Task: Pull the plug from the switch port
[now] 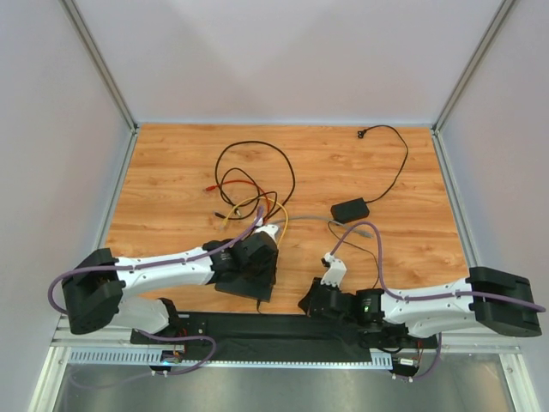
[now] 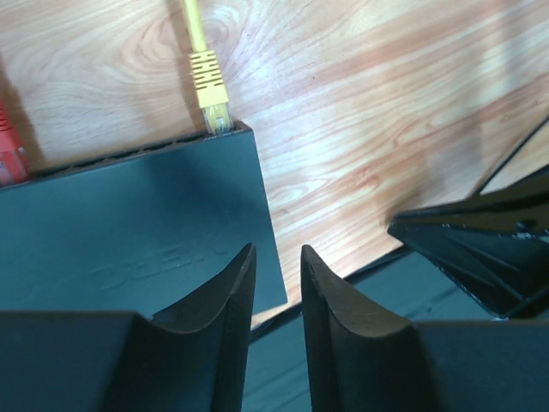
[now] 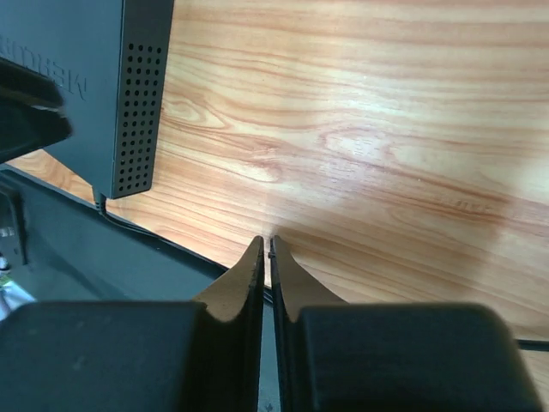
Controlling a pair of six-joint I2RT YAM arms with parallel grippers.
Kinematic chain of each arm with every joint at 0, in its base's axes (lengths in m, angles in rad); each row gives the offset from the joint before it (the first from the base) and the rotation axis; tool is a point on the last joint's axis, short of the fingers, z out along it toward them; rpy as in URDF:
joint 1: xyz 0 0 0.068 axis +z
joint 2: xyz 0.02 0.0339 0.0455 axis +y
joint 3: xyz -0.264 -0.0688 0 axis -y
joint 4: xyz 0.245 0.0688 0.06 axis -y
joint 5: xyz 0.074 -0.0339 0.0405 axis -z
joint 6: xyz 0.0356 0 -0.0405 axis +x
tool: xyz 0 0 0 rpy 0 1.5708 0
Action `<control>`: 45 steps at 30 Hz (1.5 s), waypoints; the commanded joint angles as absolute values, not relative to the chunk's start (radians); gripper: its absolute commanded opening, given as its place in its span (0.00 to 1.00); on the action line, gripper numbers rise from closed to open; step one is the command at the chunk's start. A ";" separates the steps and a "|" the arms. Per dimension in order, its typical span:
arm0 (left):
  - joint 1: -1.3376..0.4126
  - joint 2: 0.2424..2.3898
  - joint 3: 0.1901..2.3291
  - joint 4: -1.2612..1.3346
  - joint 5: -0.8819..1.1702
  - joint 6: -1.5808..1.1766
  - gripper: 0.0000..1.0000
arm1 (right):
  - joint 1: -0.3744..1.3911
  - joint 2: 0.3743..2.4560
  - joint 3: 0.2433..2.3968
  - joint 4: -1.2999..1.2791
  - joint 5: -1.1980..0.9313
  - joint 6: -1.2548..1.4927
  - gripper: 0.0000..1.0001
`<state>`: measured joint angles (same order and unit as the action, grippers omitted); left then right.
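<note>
Black base plate point(image 1: 283, 330) runs along the near table edge, in front of both arms.

Right gripper point(image 3: 267, 249): fingers pressed together, nothing between them. It hangs low over the edge of the plate, with bare wood table point(image 3: 386, 129) ahead. The switch point(image 2: 129, 223) is up and to its left in the right wrist view, with the vented side wall facing the camera. They are apart, no contact.

Left gripper point(image 2: 276, 257): narrow gap between the fingers, nothing in it. It sits above the switch's near right corner. One finger point(image 2: 232, 292) is over the top face and the other is past the side edge. Can't tell if either touches the case.

The switch lies flat near the front of the table, left of centre, mostly under the left wrist in the top view. Its ports are on the far edge.

Yellow plug point(image 2: 210, 86) is seated in the port at the far right corner, its cord running away across the wood. Red plug point(image 2: 9, 150) is at the same edge further left, cut by the frame.

Beyond that, a loose tangle of cables point(image 1: 257, 184) lies mid-table. The adapter point(image 1: 350, 209) sits right of it, well apart from the switch, with its thin cord looping toward the far right corner.
</note>
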<state>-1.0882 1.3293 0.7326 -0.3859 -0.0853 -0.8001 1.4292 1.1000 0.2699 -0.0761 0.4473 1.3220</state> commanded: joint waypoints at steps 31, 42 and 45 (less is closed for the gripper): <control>-0.623 0.880 0.337 -0.430 0.060 -0.865 0.65 | 1.292 1.216 0.474 0.075 0.163 0.917 0.53; -0.632 0.818 0.253 -0.367 0.172 -0.917 0.44 | 1.122 1.325 0.452 0.159 0.055 0.936 0.47; -0.670 0.825 0.233 -0.334 0.166 -0.942 0.43 | 1.088 1.344 0.456 0.169 0.025 0.913 0.46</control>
